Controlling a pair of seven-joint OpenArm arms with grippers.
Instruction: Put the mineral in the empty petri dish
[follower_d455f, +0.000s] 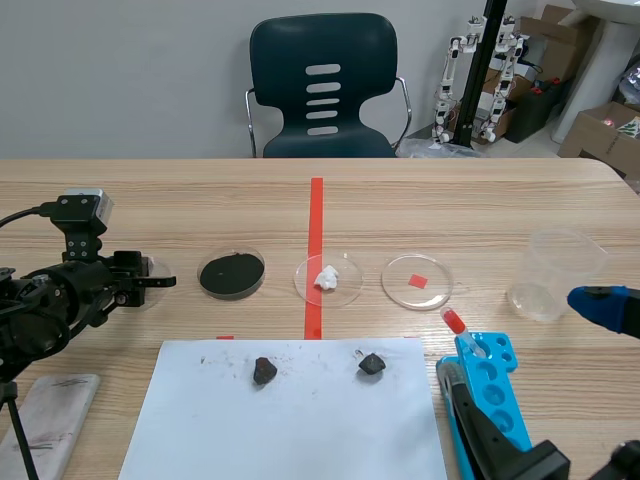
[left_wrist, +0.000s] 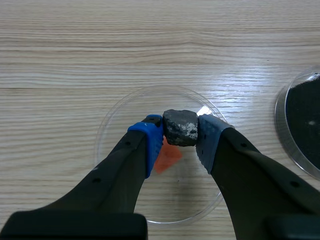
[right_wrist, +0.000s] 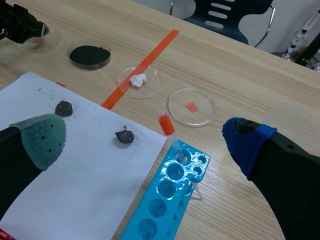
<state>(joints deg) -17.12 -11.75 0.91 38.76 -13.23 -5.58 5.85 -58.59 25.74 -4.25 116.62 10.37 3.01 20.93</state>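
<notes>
My left gripper (left_wrist: 180, 136) is shut on a dark grey mineral (left_wrist: 181, 127) and holds it just above a clear petri dish (left_wrist: 114, 122) with an orange mark under it. In the scene view this gripper (follower_d455f: 150, 282) is at the table's far left. Two more dark minerals (follower_d455f: 264, 370) (follower_d455f: 371, 364) lie on the white paper (follower_d455f: 290, 430). Another clear dish (follower_d455f: 416, 281), with only a red square under it, sits right of the tape line. My right gripper (right_wrist: 145, 137) is open above the table's near right, holding nothing.
A dish of black powder (follower_d455f: 231, 273) and a dish with a white lump (follower_d455f: 328, 279) stand between the two clear dishes. A blue tube rack (follower_d455f: 490, 390) holds a red-tipped tube (follower_d455f: 454, 322). A plastic cup (follower_d455f: 555, 272) stands at the right, a flat whitish plate at the near left.
</notes>
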